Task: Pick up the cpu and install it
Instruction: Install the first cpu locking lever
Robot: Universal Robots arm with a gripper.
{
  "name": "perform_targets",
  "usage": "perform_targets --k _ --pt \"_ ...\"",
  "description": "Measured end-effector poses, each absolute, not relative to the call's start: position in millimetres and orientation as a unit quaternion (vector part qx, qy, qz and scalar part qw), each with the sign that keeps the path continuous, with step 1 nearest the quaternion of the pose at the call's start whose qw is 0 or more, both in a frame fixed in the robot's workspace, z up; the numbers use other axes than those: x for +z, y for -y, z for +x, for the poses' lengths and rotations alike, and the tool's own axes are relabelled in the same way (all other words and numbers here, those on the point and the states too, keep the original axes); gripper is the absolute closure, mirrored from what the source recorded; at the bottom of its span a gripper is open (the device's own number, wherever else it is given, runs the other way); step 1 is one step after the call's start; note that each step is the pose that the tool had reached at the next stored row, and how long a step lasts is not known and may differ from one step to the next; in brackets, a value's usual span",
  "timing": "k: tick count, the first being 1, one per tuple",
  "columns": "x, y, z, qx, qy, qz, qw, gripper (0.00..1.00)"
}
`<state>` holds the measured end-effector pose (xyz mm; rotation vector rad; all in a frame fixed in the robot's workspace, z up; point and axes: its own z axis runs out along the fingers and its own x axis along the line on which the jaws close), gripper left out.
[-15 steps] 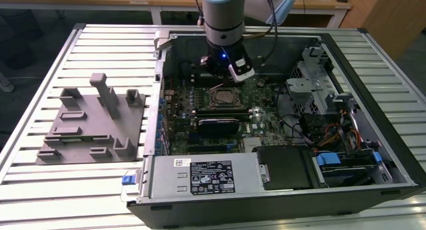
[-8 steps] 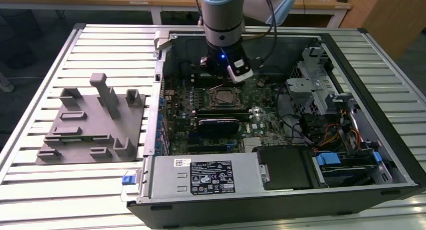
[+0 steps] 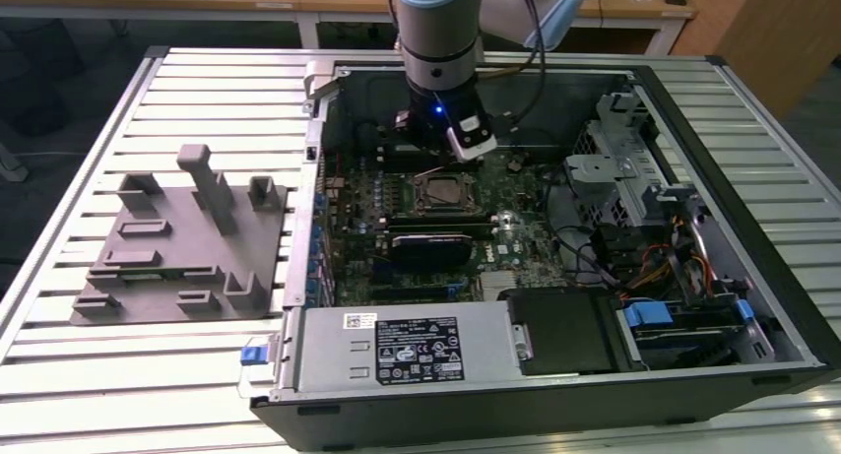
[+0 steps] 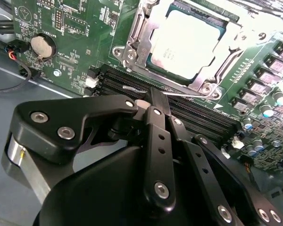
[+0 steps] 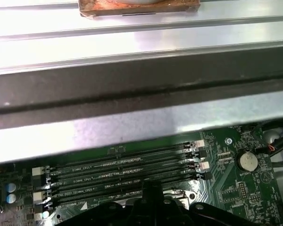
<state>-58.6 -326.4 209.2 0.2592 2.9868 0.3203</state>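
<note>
The cpu (image 4: 188, 42) lies flat in its socket on the green motherboard (image 4: 70, 28), pale silvery top up, with the metal retention frame (image 4: 132, 52) around it. In the exterior view the cpu (image 3: 442, 190) sits mid-board inside the open computer case (image 3: 736, 277). My gripper (image 4: 155, 96) hangs just beside the socket over the black memory slots (image 4: 198, 117), fingers shut together with nothing between them. A thin metal lever (image 4: 132, 88) lies close to the tips. The gripper (image 3: 440, 157) stands just behind the socket, and its tip (image 5: 151, 187) shows against the memory slots (image 5: 122, 169).
A grey plastic tray (image 3: 171, 247) with upright posts stands on the slatted table (image 3: 132, 395) at the exterior view's left. Around the board are the power supply (image 3: 401, 346), drive cage (image 3: 631, 178) and cable bundles (image 3: 657, 267). The case wall (image 5: 132, 89) runs close by.
</note>
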Motion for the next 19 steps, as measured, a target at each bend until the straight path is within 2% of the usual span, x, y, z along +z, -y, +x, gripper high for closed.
perform_targets --k 12,16,19 --pt "205.7 324.3 -59.0 0.101 -0.988 0.093 0.064 0.89" --pt "204.8 324.0 -59.2 0.085 -0.99 0.094 0.067 0.89" --pt "204.1 322.3 -59.9 0.084 -0.99 0.094 0.067 0.89"
